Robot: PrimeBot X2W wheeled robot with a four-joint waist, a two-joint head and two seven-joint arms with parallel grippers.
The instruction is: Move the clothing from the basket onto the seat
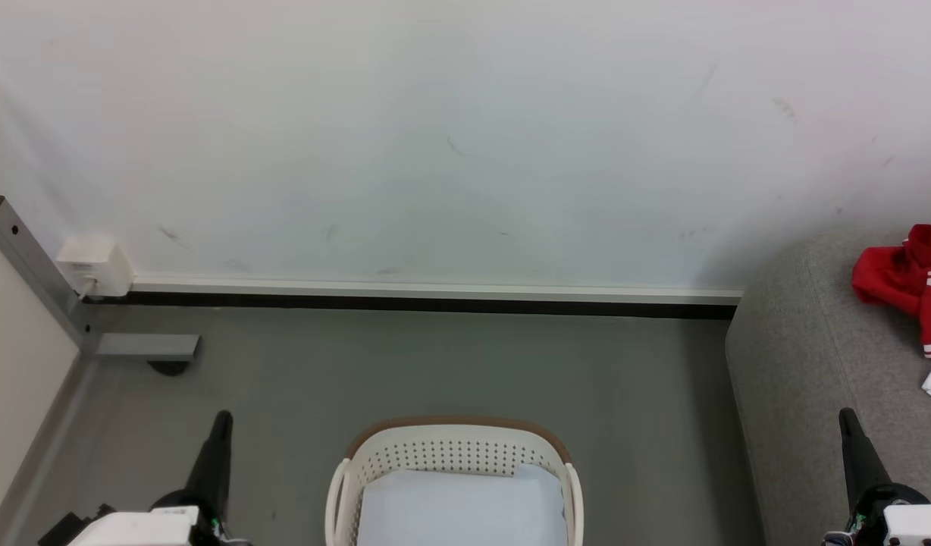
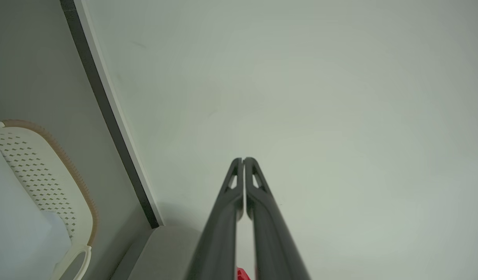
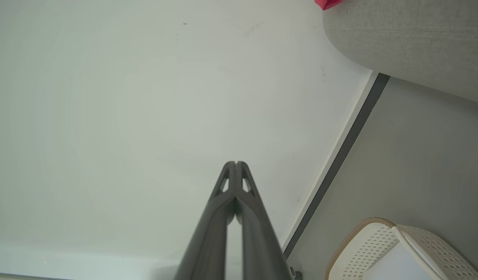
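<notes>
The seat [image 1: 799,364] stands to the right of the basket [image 1: 450,455], well apart from it across the floor [image 1: 435,364]. The basket sits between the two arms with only its pale bottom showing inside, so the emptying looks done. The clothing [image 1: 901,280], red with white trim, lies heaped on the seat, far right of the basket. The left gripper [image 1: 221,425] and right gripper [image 1: 848,421] flank the basket, fingers pressed together on nothing, probably parked.

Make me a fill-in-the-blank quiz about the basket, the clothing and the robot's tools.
1. The red clothing lies on the ____.
2. The basket stands on the ____.
3. The left tool and right tool are both ____.
Missing words: sofa; floor; shut.
</notes>
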